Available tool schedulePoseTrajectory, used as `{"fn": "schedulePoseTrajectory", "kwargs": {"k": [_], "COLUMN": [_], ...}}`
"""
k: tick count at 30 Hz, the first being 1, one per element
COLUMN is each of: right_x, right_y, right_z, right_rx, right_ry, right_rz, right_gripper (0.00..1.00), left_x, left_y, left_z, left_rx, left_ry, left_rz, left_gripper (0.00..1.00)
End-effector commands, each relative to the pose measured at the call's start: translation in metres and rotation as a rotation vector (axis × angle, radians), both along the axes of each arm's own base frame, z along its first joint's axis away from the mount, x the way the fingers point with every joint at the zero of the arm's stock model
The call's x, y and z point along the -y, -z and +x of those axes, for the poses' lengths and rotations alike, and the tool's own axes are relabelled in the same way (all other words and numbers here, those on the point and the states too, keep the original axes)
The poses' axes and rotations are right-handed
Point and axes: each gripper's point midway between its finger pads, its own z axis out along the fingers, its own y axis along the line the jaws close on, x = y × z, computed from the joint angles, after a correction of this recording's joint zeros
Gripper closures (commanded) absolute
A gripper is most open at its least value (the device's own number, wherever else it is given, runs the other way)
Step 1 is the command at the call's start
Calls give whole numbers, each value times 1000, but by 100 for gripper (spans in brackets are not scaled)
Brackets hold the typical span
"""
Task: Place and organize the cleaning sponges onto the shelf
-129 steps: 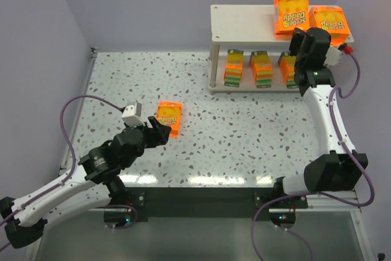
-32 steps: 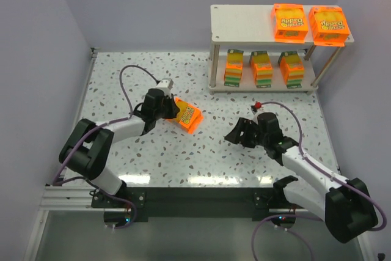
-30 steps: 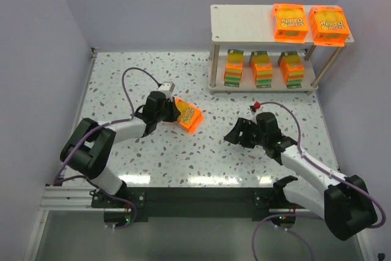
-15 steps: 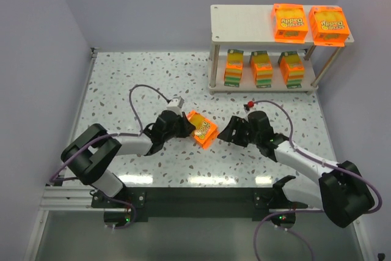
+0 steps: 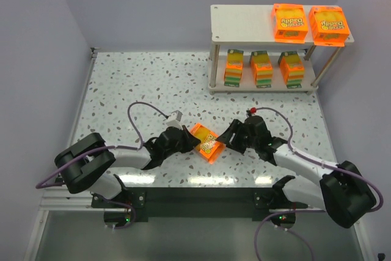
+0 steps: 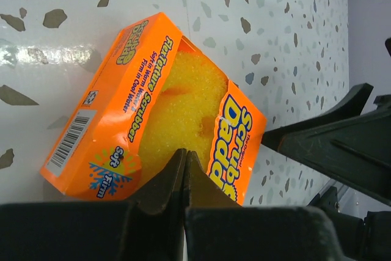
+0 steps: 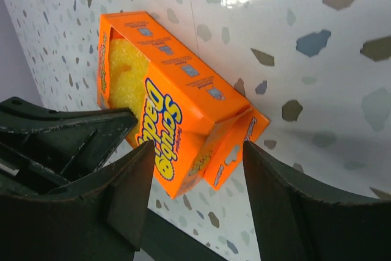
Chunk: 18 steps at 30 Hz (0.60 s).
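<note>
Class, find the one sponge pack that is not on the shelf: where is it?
In the top view, the sponge pack lies on the table near its front edge, about centre, between the shut left hand and the open right hand.

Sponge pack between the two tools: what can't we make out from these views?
- Top view: whether the left tool touches the sponge pack; the tool's body covers the contact.
- Left wrist: the pack's near edge, behind the shut fingers.
- Right wrist: one pack corner, behind a finger of the right tool; contact unclear.
- Top view: backs of the three lower packs, under the top board of the shelf.
</note>
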Motion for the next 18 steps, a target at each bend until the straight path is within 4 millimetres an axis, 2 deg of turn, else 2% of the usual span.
{"fn": "schedulePoseTrajectory", "kwargs": {"k": [1, 4, 6, 14, 18], "right_x": [9, 10, 11, -17, -29], "right_y": [-4, -8, -3, 7, 5], "right_z": [-16, -26, -30, -29, -26], "right_rx": [-38, -35, -49, -76, -61], "right_ry": [53, 59, 65, 21, 29], "right_rz": [8, 45, 51, 100, 138], "right_gripper": [37, 38, 38, 40, 47], "left_x": [-10, -8, -6, 3, 6], "left_y": [16, 15, 15, 7, 4], "left_z": [-8, -8, -9, -14, -18], "left_rx": [-51, -48, -51, -45, -43], "left_ry": [-45, -47, -40, -22, -8], "left_rz": [34, 27, 25, 0, -10], "left_gripper": [100, 100, 100, 100, 100]}}
